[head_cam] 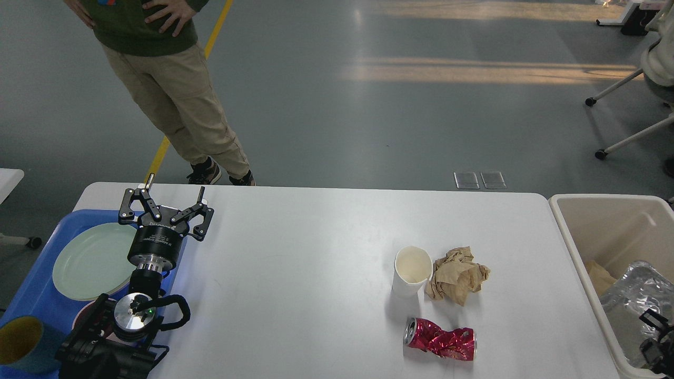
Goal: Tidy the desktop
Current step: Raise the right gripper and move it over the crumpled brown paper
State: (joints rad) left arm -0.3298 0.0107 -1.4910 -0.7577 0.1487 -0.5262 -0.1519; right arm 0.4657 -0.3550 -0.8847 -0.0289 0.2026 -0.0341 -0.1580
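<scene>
The white desktop (316, 247) holds a white paper cup (412, 271) standing upright, a crumpled brown paper ball (457, 275) touching its right side, and a crushed red can (439, 339) lying in front of them. My left gripper (175, 188) is open and empty, over the right edge of the blue tray (31, 295) at the table's left. My right gripper (655, 337) shows only as a small dark part at the lower right, inside the beige bin (600, 210), next to crumpled silver foil (632, 295). Its fingers cannot be told apart.
The blue tray holds a pale green plate (89, 260), a teal cup with a yellow inside (21, 345) and a pinkish bowl rim (84, 315) under my left arm. The bin also holds brown paper (597, 273). A person (174, 95) stands behind the table's far left edge.
</scene>
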